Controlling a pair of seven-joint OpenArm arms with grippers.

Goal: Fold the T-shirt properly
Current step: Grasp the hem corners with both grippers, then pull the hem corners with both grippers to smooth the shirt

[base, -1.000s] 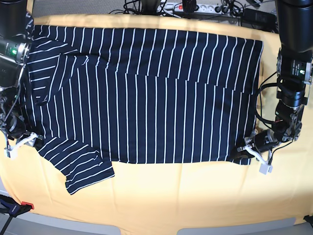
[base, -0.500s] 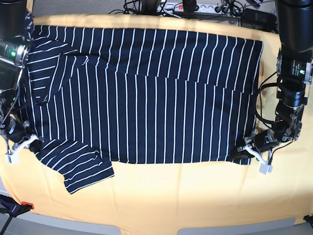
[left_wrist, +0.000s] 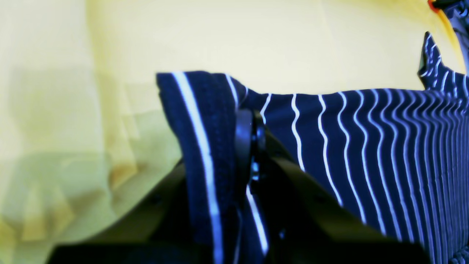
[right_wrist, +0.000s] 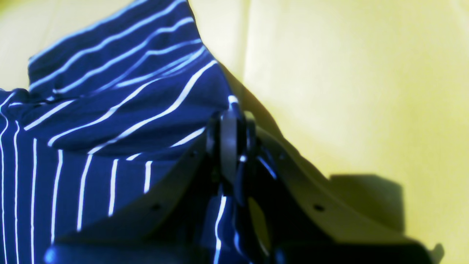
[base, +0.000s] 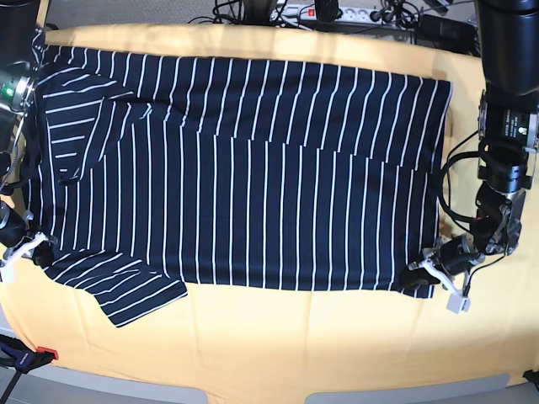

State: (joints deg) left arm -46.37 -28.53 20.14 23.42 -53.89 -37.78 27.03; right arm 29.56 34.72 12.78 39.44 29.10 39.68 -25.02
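Right gripper (right_wrist: pixel 234 146) has clamped the T-shirt (base: pixel 253 168); its pinched edge is hidden.

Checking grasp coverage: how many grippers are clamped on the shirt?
2. Left gripper pinches the T-shirt at its near hem corner; right gripper pinches the edge beside the sleeve.

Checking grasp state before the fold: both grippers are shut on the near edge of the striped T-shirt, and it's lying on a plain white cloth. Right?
Not quite: the cloth under the T-shirt is yellow-orange, not white, as the base view shows. The rest holds: the left gripper and the right gripper are each shut on the shirt's near edge.
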